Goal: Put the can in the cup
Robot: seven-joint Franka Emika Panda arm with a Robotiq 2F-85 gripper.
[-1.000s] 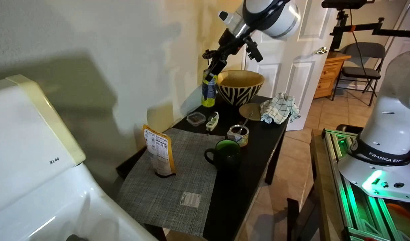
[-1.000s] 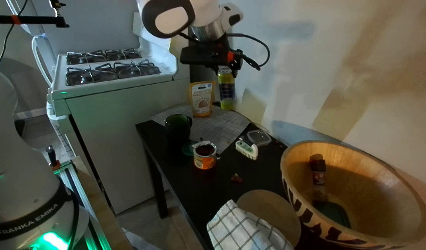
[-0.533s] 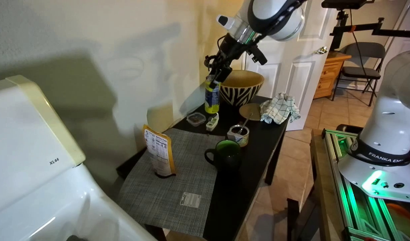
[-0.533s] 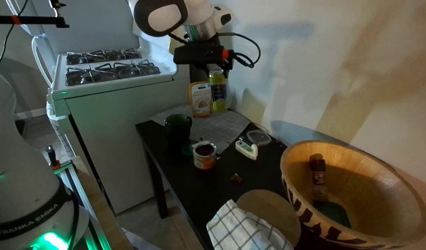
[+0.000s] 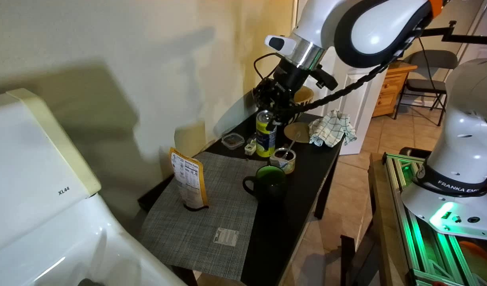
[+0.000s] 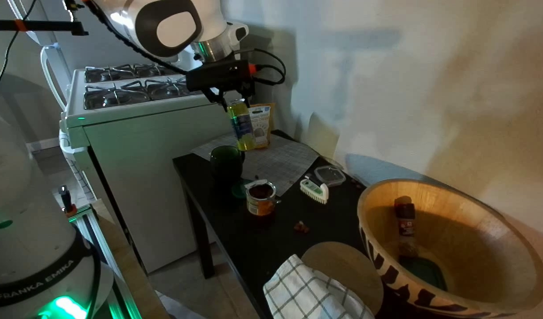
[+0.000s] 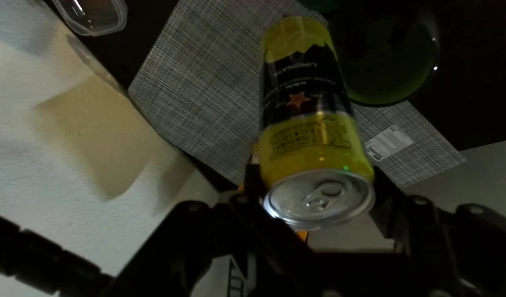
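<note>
A dark green mug (image 5: 269, 186) stands upright on a black table (image 5: 271, 242), its handle toward the wall (image 5: 148, 39). Higher than the mug, a robot gripper (image 6: 236, 104) pinches a yellow-green can (image 6: 242, 127) with a dark blue band. Its two fingers (image 7: 386, 192) press on opposite sides of the can, close to the silver pull-tab end, so most of the can hangs below the grip, raised off the table. In an exterior view the can tilts slightly, its lower end near the mug's handle.

The wrist view looks past the pull-tab end along the can, which points away from the camera. The mug's round mouth shows next to the can's side; how far the can is above the mug cannot be told.

On the mug's handle side lies a grey woven placemat (image 5: 223, 198), with a pouch (image 5: 190, 180) standing on it. An open tin (image 6: 259, 208) is near the mug. Farther from the mug are a white-and-green brush (image 6: 315, 190), a clear plastic tub (image 7: 98, 31), a checked cloth (image 6: 316, 292) and a large wooden bowl (image 6: 466, 230).
</note>
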